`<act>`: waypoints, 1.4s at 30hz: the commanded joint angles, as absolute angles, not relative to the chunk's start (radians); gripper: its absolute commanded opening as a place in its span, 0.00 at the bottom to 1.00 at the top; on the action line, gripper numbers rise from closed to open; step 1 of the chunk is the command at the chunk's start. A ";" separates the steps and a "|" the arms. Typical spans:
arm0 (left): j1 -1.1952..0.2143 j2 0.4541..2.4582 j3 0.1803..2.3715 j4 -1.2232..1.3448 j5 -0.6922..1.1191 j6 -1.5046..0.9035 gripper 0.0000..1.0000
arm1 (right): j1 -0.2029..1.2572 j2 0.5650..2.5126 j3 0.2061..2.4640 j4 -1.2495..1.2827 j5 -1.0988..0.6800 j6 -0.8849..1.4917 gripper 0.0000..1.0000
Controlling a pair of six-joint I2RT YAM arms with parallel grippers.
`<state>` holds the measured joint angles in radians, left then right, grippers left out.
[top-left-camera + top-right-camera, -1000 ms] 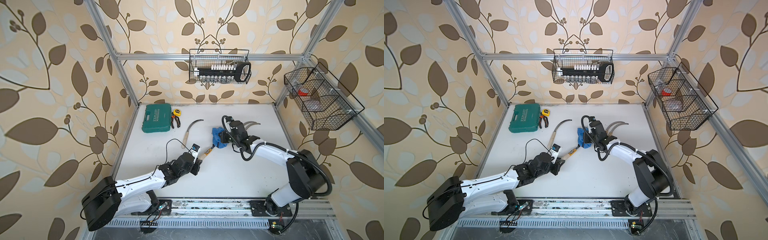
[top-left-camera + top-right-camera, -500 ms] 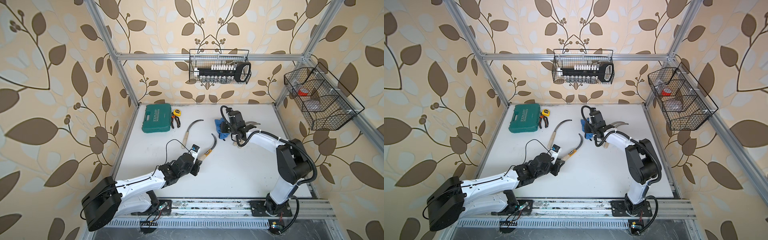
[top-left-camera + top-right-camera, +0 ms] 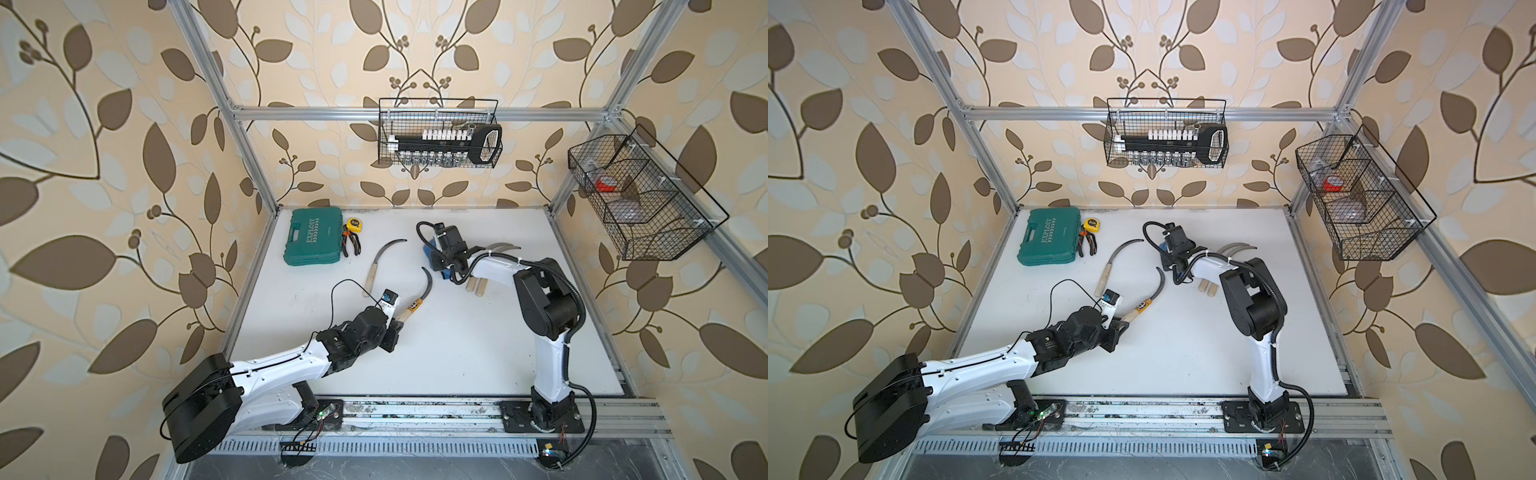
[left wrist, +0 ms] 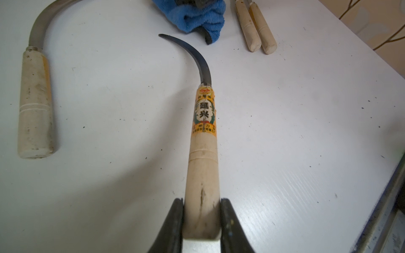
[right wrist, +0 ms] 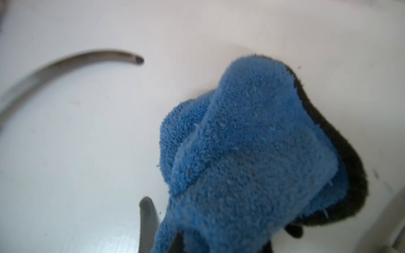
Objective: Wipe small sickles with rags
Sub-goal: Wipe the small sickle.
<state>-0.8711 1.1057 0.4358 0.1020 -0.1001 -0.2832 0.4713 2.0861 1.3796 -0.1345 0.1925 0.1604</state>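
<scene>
White tabletop [image 3: 457,365] inside an aluminium frame, leaf-pattern wallpaper on every wall

Left tool [image 4: 201,210]: narrow, jaws pinched on the butt end of the labelled sickle [image 4: 203,135]. Pale wooden handle, yellow printed label next to the blade, dark blade curving away. In both top views it sits a little below frame centre, handle toward the lower left and blade toward the upper right. Cannot tell whether the blade rests on the surface or hangs just above it.

Right tool [image 3: 441,262]: closed on the bunched blue rag [image 5: 252,153], dark trim along one edge. In both top views the rag is just below and right of frame centre, near the labelled sickle's tip but apart from it.

Loose sickle [image 3: 371,276]: flat on the tabletop, left of the labelled one, touched by neither tool.

Pair of sickles [image 3: 481,287]: side by side with handles touching, right of the rag, partly hidden under the right arm.

Upper left of the tabletop: green case [image 3: 313,243], with a yellow tape measure [image 3: 353,224] and orange-handled pliers [image 3: 351,246] just beside it

Wire basket [image 3: 440,133] on the back wall, second basket [image 3: 640,199] on the right wall
</scene>
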 commanded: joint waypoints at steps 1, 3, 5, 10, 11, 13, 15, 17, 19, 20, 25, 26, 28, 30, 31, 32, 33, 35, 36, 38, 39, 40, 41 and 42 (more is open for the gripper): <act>-0.874 1.076 0.448 0.108 -0.134 -0.298 0.00 | 0.510 2.121 1.427 -0.193 0.225 0.092 0.00; -0.874 1.069 0.445 0.105 -0.141 -0.299 0.00 | 0.518 2.146 1.434 -0.216 0.197 0.096 0.00; -0.874 1.064 0.442 0.104 -0.144 -0.300 0.00 | 0.519 2.164 1.434 -0.238 0.159 0.109 0.00; -0.874 1.069 0.442 0.110 -0.145 -0.299 0.00 | 0.519 2.152 1.387 -0.227 0.081 0.139 0.00; -0.874 1.070 0.441 0.112 -0.147 -0.300 0.00 | 0.519 2.144 1.374 -0.223 0.065 0.146 0.00; -0.874 1.072 0.441 0.112 -0.152 -0.302 0.00 | 0.521 2.119 1.347 -0.215 0.043 0.157 0.00; -0.874 1.072 0.441 0.110 -0.155 -0.303 0.00 | 0.524 2.082 1.307 -0.199 0.025 0.170 0.00; -0.874 1.071 0.441 0.110 -0.158 -0.303 0.00 | 0.532 2.043 1.266 -0.179 0.009 0.179 0.00; -0.874 1.070 0.440 0.110 -0.160 -0.304 0.00 | 0.544 2.006 1.226 -0.165 0.003 0.185 0.00; -0.874 1.069 0.440 0.112 -0.161 -0.305 0.00 | 0.554 1.991 1.208 -0.163 0.004 0.189 0.00; -0.874 1.072 0.438 0.119 -0.158 -0.305 0.00 | 0.610 1.916 1.129 -0.146 0.035 0.211 0.00; -0.874 1.075 0.437 0.120 -0.159 -0.305 0.00 | 0.624 1.896 1.114 -0.141 0.038 0.214 0.00; -0.874 1.077 0.437 0.121 -0.159 -0.308 0.00 | 0.652 1.865 1.091 -0.134 0.055 0.219 0.00; -0.874 1.078 0.434 0.128 -0.151 -0.304 0.00 | 0.669 1.845 1.082 -0.137 0.073 0.225 0.00; -0.874 1.078 0.431 0.133 -0.145 -0.297 0.00 | 0.668 1.843 1.084 -0.139 0.076 0.229 0.00; -0.874 1.082 0.430 0.138 -0.129 -0.285 0.00 | 0.666 1.847 1.090 -0.144 0.091 0.236 0.00; -0.874 1.088 0.427 0.154 -0.106 -0.272 0.00 | 0.659 1.857 1.103 -0.154 0.109 0.246 0.00; -0.876 1.101 0.421 0.181 -0.104 -0.262 0.00 | 0.633 1.895 1.145 -0.194 0.143 0.278 0.00; -0.877 1.104 0.416 0.188 -0.117 -0.262 0.00 | 0.611 1.919 1.173 -0.221 0.158 0.291 0.00; -0.881 1.114 0.419 0.189 -0.120 -0.255 0.00 | 0.571 1.962 1.223 -0.250 0.165 0.303 0.00; -0.888 1.122 0.423 0.191 -0.120 -0.250 0.00 | 0.552 1.981 1.245 -0.257 0.160 0.305 0.00; -0.899 1.129 0.430 0.186 -0.140 -0.249 0.00 | 0.538 1.996 1.265 -0.254 0.149 0.301 0.00; -0.911 1.141 0.438 0.173 -0.178 -0.249 0.00 | 0.525 2.014 1.288 -0.251 0.135 0.294 0.00; -0.919 1.153 0.445 0.167 -0.208 -0.252 0.00 | 0.514 2.038 1.318 -0.255 0.133 0.290 0.00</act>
<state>-0.8940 1.1320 0.4194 0.1287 -0.1669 -0.2749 0.5396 1.9873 1.2560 -0.2127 0.1310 0.2768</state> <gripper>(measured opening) 0.250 0.116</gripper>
